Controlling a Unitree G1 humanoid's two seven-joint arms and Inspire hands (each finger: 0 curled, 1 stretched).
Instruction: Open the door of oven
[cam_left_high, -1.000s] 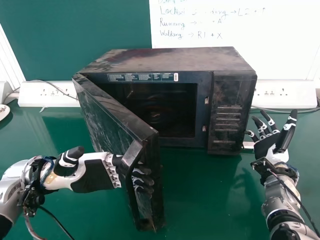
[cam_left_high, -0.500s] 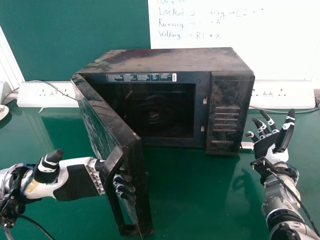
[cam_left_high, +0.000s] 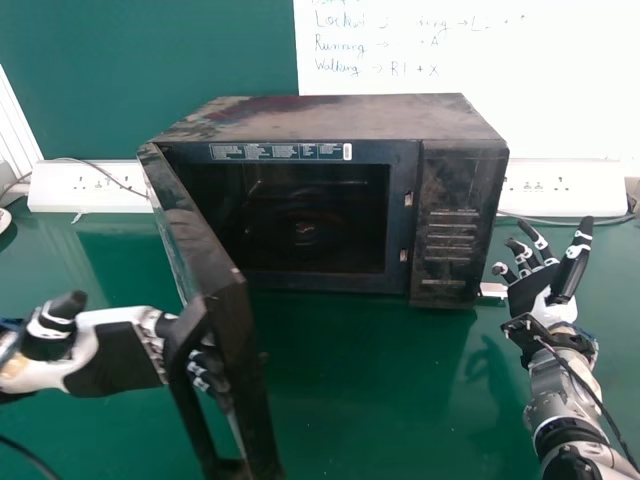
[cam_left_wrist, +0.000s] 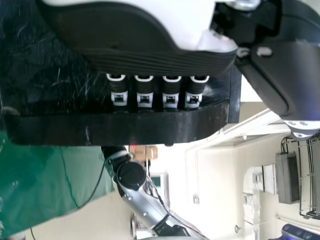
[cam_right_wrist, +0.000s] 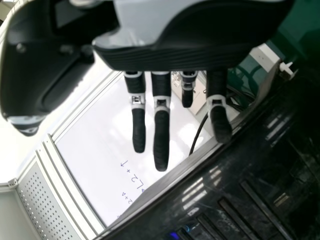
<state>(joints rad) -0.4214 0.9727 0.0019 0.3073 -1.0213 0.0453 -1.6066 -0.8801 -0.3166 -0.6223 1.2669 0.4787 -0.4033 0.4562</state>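
Observation:
The black oven (cam_left_high: 330, 125) stands on the green table, its door (cam_left_high: 200, 240) swung well out toward the robot's left. My left hand (cam_left_high: 115, 352) is at the door's free edge with its fingers curled behind the door handle (cam_left_high: 188, 400). In the left wrist view the fingers of my left hand (cam_left_wrist: 145, 92) go in behind the black handle bar (cam_left_wrist: 120, 127), which hides their tips. My right hand (cam_left_high: 545, 285) is held to the right of the oven, fingers spread; in the right wrist view the fingers of my right hand (cam_right_wrist: 161, 120) hang straight beside the oven's control panel (cam_right_wrist: 235, 200).
White socket strips (cam_left_high: 90, 188) run along the back wall on both sides of the oven, with cables beside them. A whiteboard with writing (cam_left_high: 450, 60) is behind. The green table (cam_left_high: 350, 400) spreads in front of the oven.
The door has swung farther open, toward the robot and to the left, with my left hand moving along on its handle. My right hand has stayed in place.

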